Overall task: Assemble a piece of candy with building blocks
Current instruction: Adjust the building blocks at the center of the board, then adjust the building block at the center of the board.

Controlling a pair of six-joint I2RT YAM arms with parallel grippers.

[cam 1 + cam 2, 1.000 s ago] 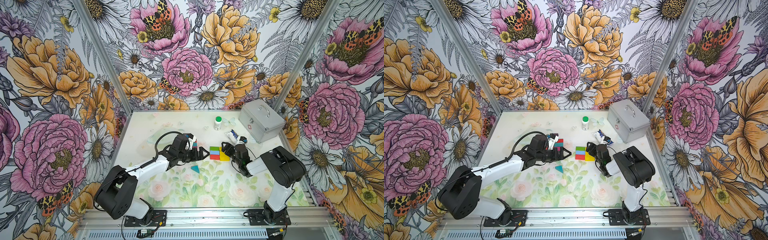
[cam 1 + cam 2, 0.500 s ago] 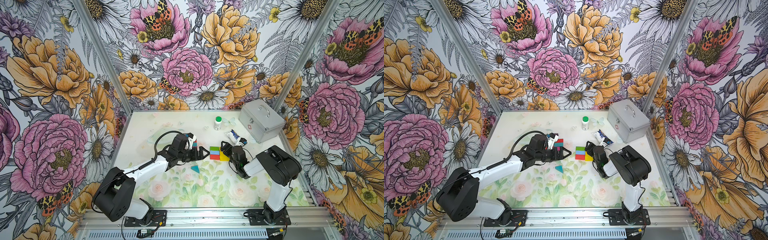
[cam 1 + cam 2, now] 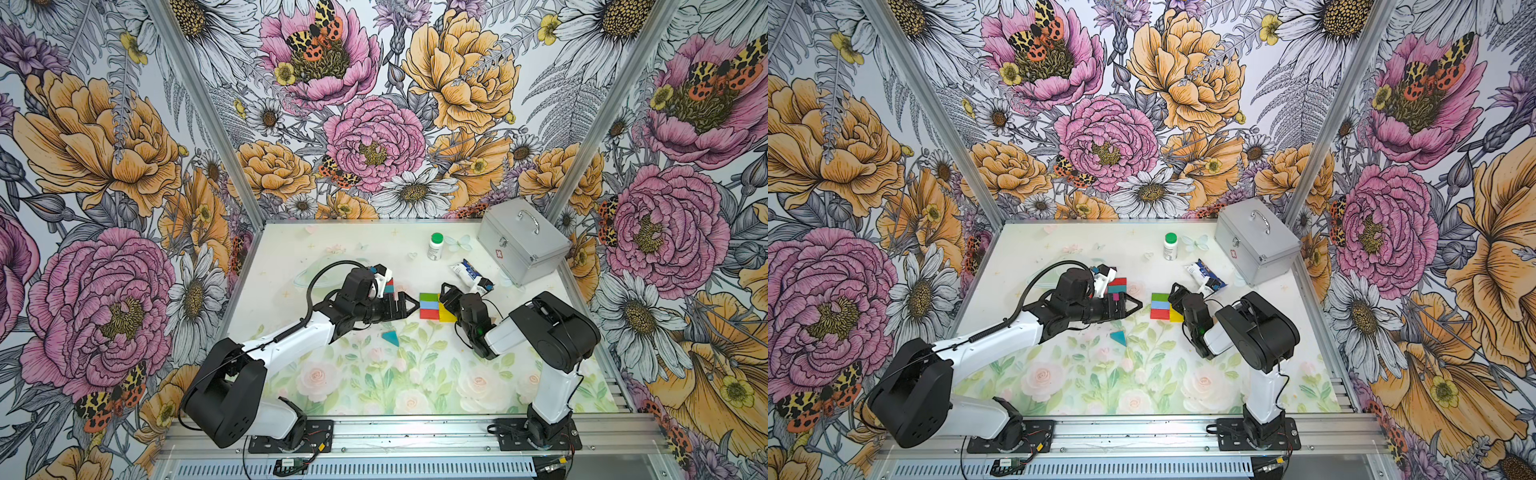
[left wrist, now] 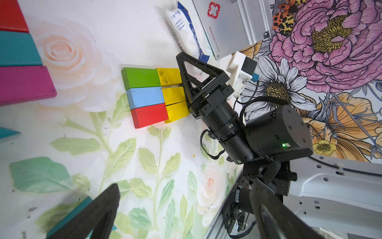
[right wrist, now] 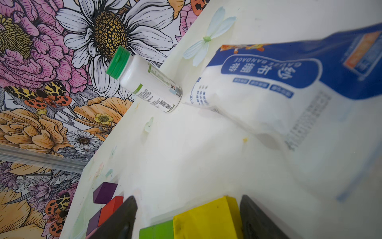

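Note:
Three building blocks, green (image 4: pixel 142 78), light blue (image 4: pixel 145 97) and red (image 4: pixel 148 114), lie side by side, with three yellow blocks (image 4: pixel 174 95) against their ends. In both top views this cluster (image 3: pixel 429 305) sits mid-table. My right gripper (image 5: pixel 188 219) is open astride the yellow block (image 5: pixel 206 219) next to the green one; one finger (image 5: pixel 258 221) lies close against it, and the other stands off. My left gripper (image 3: pixel 409 308) hovers open and empty just left of the cluster. A teal triangle (image 3: pixel 390 337) lies on the mat in front of it.
Red, teal and magenta blocks (image 4: pixel 18 49) are stacked beside my left wrist, with purple ones (image 5: pixel 104 192) nearby. A white bottle with a green cap (image 3: pixel 435 246), a blue-and-white packet (image 3: pixel 467 272) and a silver case (image 3: pixel 521 239) stand at the back right.
My right gripper has edged left onto the yellow blocks and its jaws have narrowed a little. The left arm has barely moved.

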